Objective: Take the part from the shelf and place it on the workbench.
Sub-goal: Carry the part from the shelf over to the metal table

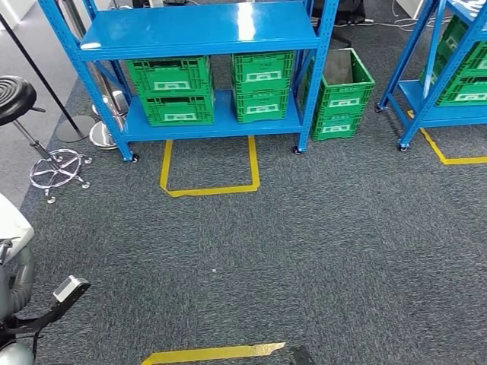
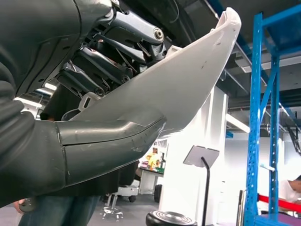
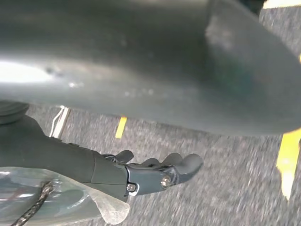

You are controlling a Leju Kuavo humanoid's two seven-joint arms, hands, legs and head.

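I'm looking down at speckled dark grey carpet (image 1: 322, 251) marked with yellow tape outlines (image 1: 209, 186).

The part (image 2: 184, 80) is in my left hand (image 2: 81, 94): a long, smooth white plastic shell, curved and tapering to a blunt upturned tip, with a few small scuffs on its glossy skin. In the left wrist view the thick grey thumb lies flat under it and the dark metal fingers (image 2: 106, 61) close over its top, so the piece is clamped between them. In the head view a white edge of it (image 1: 11, 220) sits well short of the blue shelf (image 1: 201, 46), low and to the left of it.

My right hand (image 3: 156, 172) hangs over the carpet, its dark fingers stretched out nearly straight and slightly apart, holding nothing.

The blue shelf is painted steel with perforated uprights and small castors. Its lower board carries ribbed green plastic crates (image 1: 172, 91), and another green crate (image 1: 342, 95) stands on the carpet just beside its right leg. A black round stool (image 1: 14, 99) on a chrome base stands to the shelf's left.
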